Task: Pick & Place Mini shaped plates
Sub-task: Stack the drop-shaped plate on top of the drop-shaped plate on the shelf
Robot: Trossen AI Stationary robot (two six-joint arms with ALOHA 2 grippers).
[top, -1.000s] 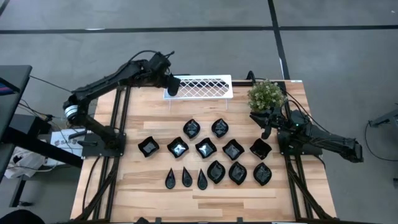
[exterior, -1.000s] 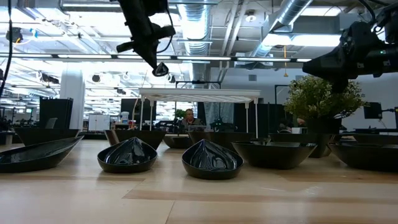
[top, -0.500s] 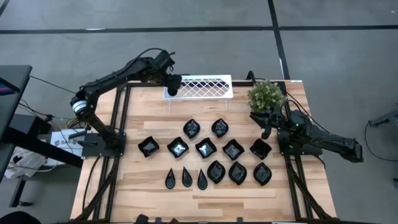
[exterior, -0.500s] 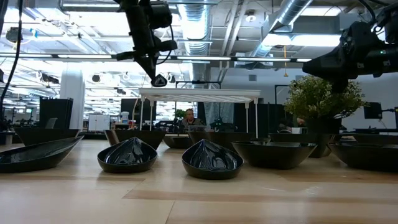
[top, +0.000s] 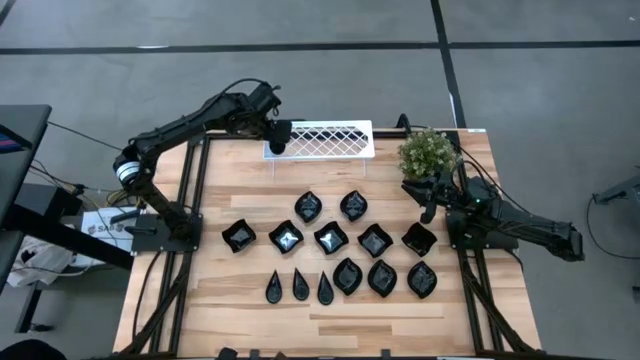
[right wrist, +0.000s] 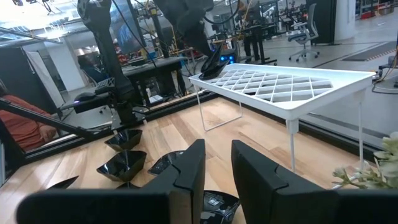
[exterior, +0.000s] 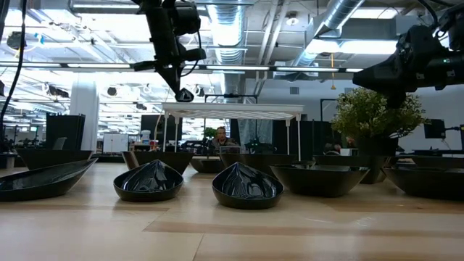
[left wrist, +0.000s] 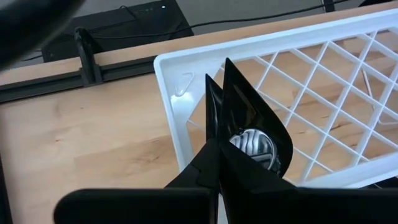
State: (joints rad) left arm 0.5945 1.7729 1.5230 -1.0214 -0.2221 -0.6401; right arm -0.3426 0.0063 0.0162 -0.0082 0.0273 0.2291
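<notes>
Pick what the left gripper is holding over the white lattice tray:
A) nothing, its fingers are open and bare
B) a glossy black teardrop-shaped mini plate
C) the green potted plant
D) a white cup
B: in the left wrist view the left gripper is shut on a slim glossy black teardrop-shaped mini plate, poised above the corner of the white lattice tray.

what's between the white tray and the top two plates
Nothing: in the high view, only bare wood lies between the white tray and the top two plates. The left gripper, holding a plate, is over the tray's left end, not in that stretch.
</notes>
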